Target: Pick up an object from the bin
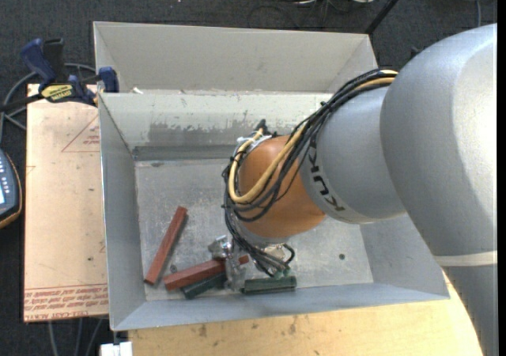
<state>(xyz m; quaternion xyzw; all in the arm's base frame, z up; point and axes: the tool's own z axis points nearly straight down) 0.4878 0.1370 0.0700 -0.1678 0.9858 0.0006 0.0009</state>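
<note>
Grey bin is hemming the gripper, aperture untellable, at lower centre; adjacent red bar and green bar are probably risking jamming.

My wrist cover was orange w/ yellow & black cables looped over it, my arm was pale grey w/ dark lettering, and my gripper was silvery metal. The bin was grey, its floor scuffed & speckled w/ darker marks, plus a dark smear across the back wall. In it lay a red-brown stick at left, a 2nd red-brown block, a blackish-green piece by that block, and a dark green bar.
</note>
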